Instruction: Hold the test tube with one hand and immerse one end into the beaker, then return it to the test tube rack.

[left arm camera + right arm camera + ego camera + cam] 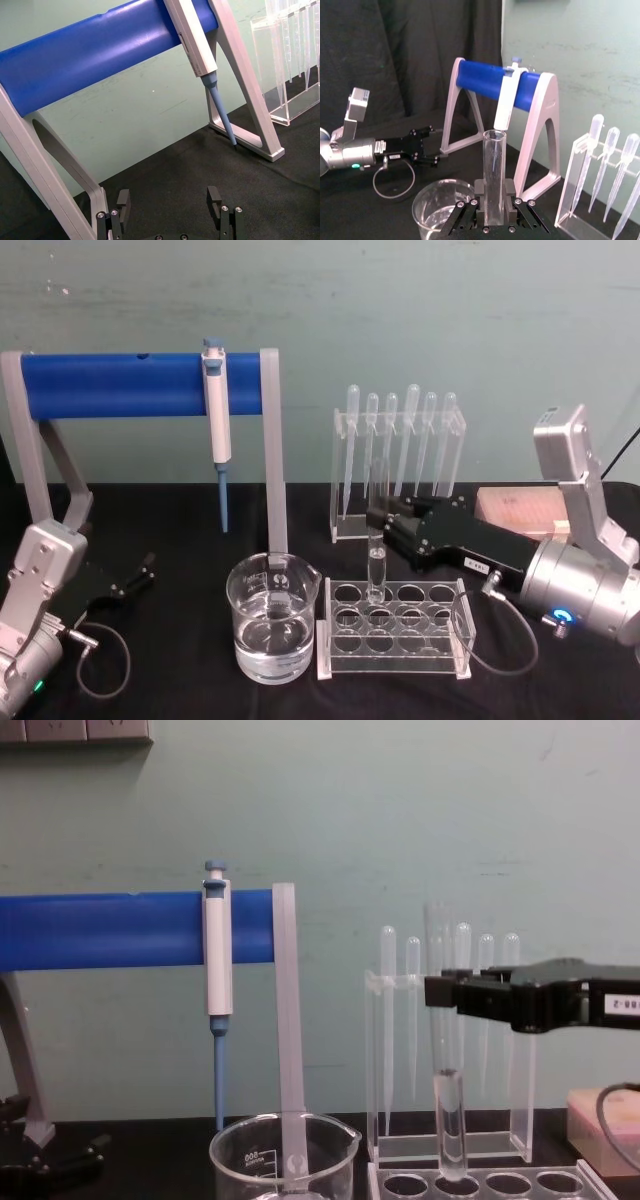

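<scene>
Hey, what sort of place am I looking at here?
Most likely a lab bench: the right gripper holds a test tube upright at a clear rack beside a beaker of clear liquid, and a pipettor hangs on a blue stand. The left gripper rests open at far left.

Black table (180, 540), beaker (272, 630), tube rack (440, 642), pipette stand (350, 530), pipettor frame (272, 440)

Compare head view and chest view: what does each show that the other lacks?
Head alone: water in the wide clear glass beaker, the right arm's silver wrist. Chest alone: grey boxes high on the wall. Both: the black right tool shut on the long clear glass test tube, its bottom at the clear plastic rack; the black left tool parked at left.
</scene>
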### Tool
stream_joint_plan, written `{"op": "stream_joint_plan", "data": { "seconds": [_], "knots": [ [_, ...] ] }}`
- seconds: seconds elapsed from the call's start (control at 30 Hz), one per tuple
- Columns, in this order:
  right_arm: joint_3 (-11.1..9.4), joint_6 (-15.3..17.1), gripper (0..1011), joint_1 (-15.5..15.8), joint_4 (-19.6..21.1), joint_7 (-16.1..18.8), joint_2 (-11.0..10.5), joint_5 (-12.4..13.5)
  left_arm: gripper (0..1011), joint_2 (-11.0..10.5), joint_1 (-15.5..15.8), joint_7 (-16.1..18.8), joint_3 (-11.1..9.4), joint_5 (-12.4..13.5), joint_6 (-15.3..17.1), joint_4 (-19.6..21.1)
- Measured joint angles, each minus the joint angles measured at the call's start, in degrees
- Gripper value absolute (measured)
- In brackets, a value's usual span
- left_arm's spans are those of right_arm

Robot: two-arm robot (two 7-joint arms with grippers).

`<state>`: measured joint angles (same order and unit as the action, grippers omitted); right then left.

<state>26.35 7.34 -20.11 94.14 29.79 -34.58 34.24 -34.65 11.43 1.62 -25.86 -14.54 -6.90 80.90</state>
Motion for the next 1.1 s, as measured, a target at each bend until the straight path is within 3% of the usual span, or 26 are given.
{"op": "stream_joint_plan", "data": {
  "seconds": [0.23,0.6,1.1],
  "knots": [
    [-0.7,-0.6,239,-0.5,0.7,-0.4,0.5,-0.3,1000,0.0,0.0,0.0,0.0,0.0,0.0,0.0],
    [-0.2,-0.2,239,-5.6,-1.4,1.1,2.6,-0.8,1000,0.0,0.0,0.0,0.0,0.0,0.0,0.0],
    [4.7,1.3,238,-14.4,-8.5,4.4,8.4,0.8,1000,0.0,0.0,0.0,0.0,0.0,0.0,0.0]
  ]
}}
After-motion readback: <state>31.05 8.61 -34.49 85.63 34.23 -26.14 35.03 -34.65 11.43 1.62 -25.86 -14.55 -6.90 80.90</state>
